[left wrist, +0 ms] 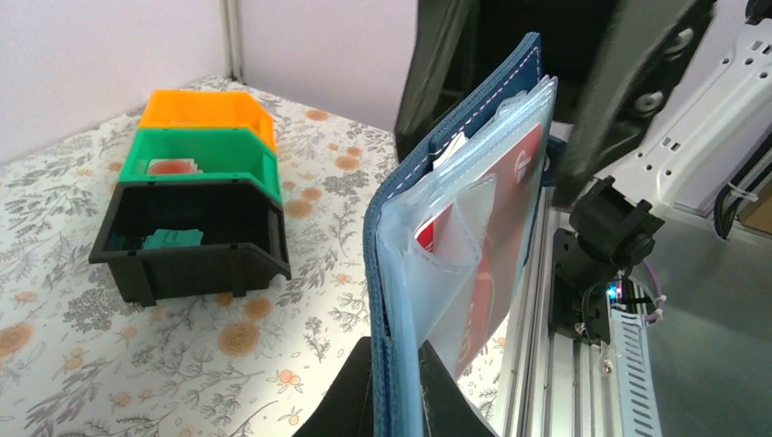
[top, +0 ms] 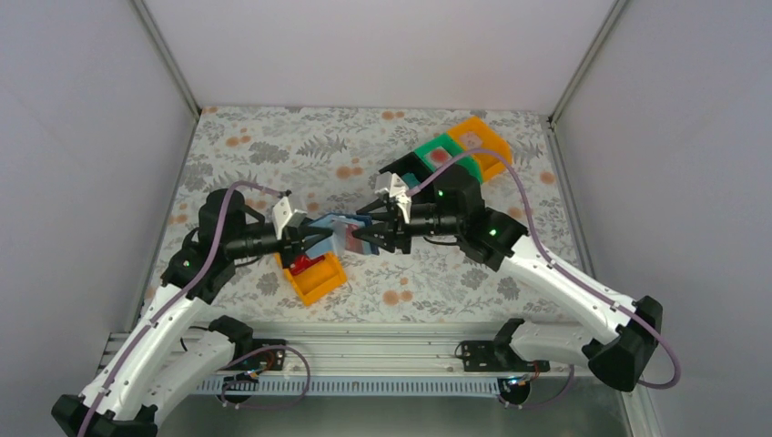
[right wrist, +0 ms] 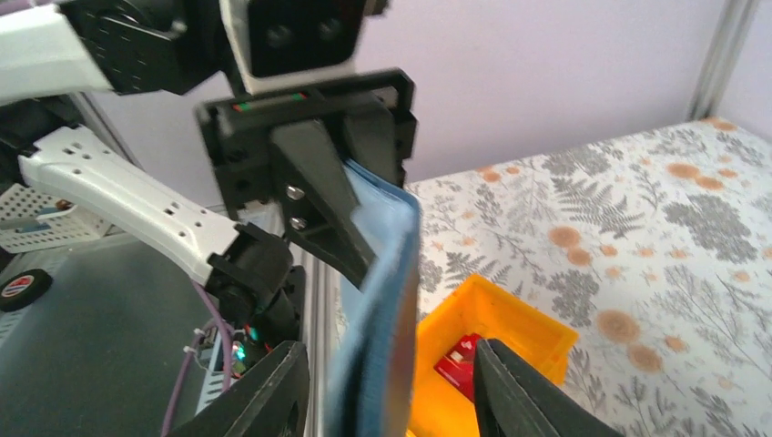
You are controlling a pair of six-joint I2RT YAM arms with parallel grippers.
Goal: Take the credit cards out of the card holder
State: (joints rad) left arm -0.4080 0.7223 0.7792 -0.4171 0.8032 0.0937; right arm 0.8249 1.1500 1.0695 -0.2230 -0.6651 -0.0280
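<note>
The card holder (top: pixel 346 233), dark navy with pale clear sleeves, hangs in the air between the two arms above a near orange bin (top: pixel 319 280). My left gripper (left wrist: pixel 401 391) is shut on its lower edge, and a red credit card (left wrist: pixel 496 228) shows through a sleeve. My right gripper (right wrist: pixel 391 401) is open. Its fingers (right wrist: pixel 264 391) stand on either side of the holder's blue edge (right wrist: pixel 387 300) without touching it. Another red card (right wrist: pixel 460 360) lies in the near orange bin (right wrist: pixel 519 319).
Three bins stand in a row at the back right: orange (left wrist: pixel 205 109), green (left wrist: pixel 200 159) holding a reddish card, and black (left wrist: pixel 191 241) holding a teal card (left wrist: pixel 173 238). The metal rail (top: pixel 382 350) with the arm bases runs along the near edge.
</note>
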